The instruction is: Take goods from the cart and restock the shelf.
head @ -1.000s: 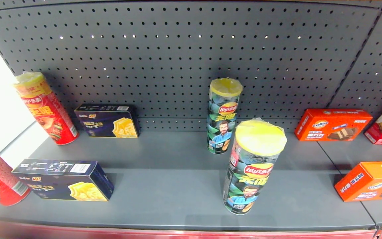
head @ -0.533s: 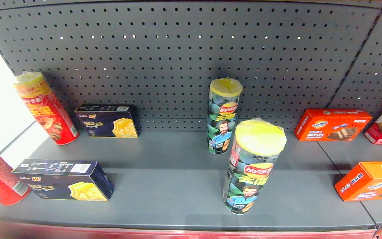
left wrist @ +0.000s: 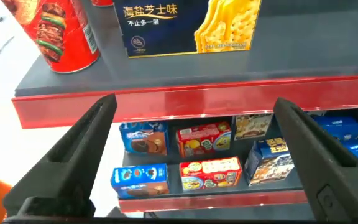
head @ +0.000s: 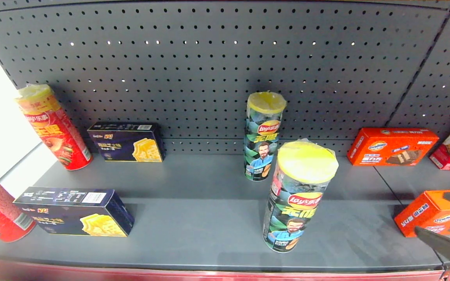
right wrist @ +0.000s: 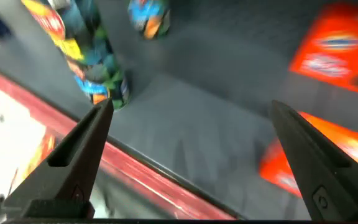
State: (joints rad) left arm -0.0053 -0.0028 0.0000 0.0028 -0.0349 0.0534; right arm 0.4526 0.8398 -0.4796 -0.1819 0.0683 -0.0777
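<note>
Shelf (head: 209, 218) lies beyond our right gripper (right wrist: 191, 107), spread wide and empty; a chip can (head: 297, 195) stands at its nine o'clock, an orange box (head: 424, 212) beside it. Our left gripper (left wrist: 194, 101) gapes empty before the red edge (left wrist: 166, 102).

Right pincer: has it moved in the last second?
Yes. The right pincer has come in from the head view's lower right corner, toward the front orange box, which stayed put.
</note>
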